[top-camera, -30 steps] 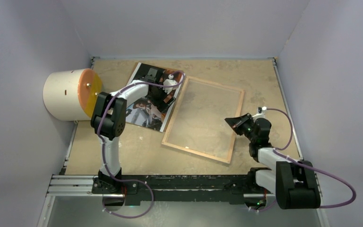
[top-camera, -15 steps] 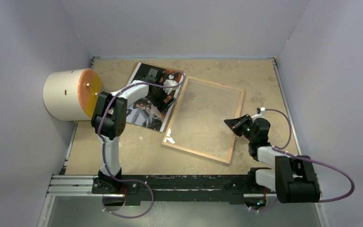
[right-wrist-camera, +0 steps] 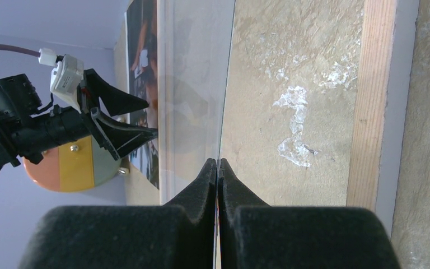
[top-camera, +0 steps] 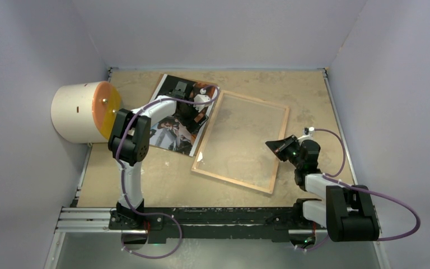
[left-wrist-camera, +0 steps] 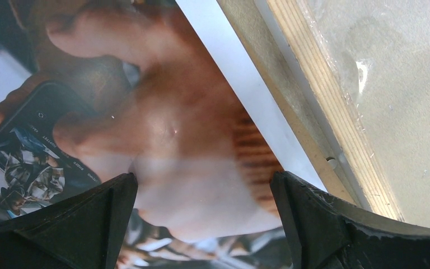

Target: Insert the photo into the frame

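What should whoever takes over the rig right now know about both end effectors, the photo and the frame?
Left end effector: open, low over the photo's right edge, gripping nothing.
Right end effector: shut at the frame's right side; whether it pinches the clear pane is unclear.
Photo: face up on the table, left of the frame, outside it.
Frame: wood side up, no photo in it.
Done: nothing placed.
Left: grasp the photo and lay it into the frame.
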You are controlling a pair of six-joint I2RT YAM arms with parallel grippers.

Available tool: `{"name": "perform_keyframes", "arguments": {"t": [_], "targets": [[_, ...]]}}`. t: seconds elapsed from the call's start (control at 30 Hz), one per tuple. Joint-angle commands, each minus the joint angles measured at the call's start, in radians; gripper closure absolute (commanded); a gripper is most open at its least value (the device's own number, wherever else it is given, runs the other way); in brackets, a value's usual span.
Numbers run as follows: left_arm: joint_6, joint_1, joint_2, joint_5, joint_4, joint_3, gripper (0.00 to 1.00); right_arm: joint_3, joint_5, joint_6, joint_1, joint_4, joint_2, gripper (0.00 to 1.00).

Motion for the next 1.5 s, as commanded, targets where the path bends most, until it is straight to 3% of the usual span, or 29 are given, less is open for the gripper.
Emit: {"name": "perform_keyframes", "arguments": {"t": [0.0, 1.1, 1.47], "targets": [[0.014, -0.012, 0.006, 0.007, 0.009, -0.016, 0.01, 0.012, 0.016, -0.022, -0.002, 0.034, -0.002, 1.0], [0.026, -0.034, 0.007, 0.019, -0.001, -0.035, 0.01, 0.021, 0.02, -0.038, -0.002, 0.037, 0.07, 1.0], [0.028, -0.041, 0.004, 0.022, 0.0, -0.044, 0.01, 0.039, 0.053, -0.064, -0.031, -0.028, -0.028, 1.0]]}}
